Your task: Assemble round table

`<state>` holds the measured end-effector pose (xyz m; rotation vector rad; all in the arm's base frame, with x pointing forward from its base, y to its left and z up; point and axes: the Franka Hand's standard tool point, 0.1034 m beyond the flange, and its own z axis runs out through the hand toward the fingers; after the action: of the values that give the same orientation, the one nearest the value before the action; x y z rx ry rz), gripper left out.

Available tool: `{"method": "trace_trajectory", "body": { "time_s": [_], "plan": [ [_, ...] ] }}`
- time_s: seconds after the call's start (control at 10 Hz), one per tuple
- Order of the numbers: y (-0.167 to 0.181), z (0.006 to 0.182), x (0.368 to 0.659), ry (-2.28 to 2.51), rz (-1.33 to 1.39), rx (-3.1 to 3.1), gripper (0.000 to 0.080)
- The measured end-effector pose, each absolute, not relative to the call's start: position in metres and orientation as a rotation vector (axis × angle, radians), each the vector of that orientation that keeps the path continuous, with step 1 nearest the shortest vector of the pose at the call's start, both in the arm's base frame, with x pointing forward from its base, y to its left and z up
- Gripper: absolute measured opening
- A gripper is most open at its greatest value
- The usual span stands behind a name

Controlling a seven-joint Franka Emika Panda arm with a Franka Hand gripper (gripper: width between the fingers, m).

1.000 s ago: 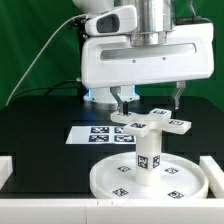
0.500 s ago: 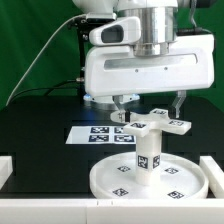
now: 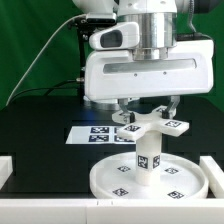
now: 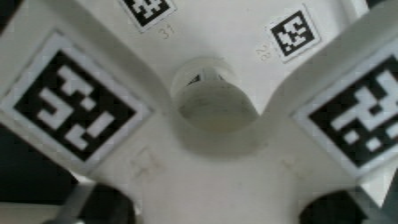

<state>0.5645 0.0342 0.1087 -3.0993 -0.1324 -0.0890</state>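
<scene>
So the arm's two-finger gripper (image 3: 146, 107) hangs right over the white plastic cross-shaped foot piece (image 3: 150, 125), fingers either side of it. Can't tell if they're pinching it or spread apart. The foot sits on top of the short white cylindrical post (image 3: 146, 155), which stands upright in the large rimmed round white disc (image 3: 150, 180). Looks like the foot-fitting step; next it probably needs twisting tight, kept square on the post.

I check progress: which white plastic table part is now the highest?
The white cross-shaped foot piece, sitting on the short cylindrical post; the large rimmed round disc lies lowest, on the table.
</scene>
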Motion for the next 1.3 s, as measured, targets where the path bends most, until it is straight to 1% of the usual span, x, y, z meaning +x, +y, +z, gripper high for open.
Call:
{"method": "trace_trajectory", "body": {
  "time_s": [0.3, 0.6, 1.1, 1.3],
  "plan": [
    [0.0345, 0.1087, 0.5645, 0.195, -0.082, -3.089, 0.0437],
    [0.0365, 0.1081, 0.5644, 0.819, -0.068, -2.979, 0.0437],
    [0.0368, 0.1078, 0.5636, 1.735, -0.028, -2.532, 0.0439],
    [0.0365, 0.1078, 0.5632, 1.954, -0.011, -2.360, 0.0439]
  ]
}}
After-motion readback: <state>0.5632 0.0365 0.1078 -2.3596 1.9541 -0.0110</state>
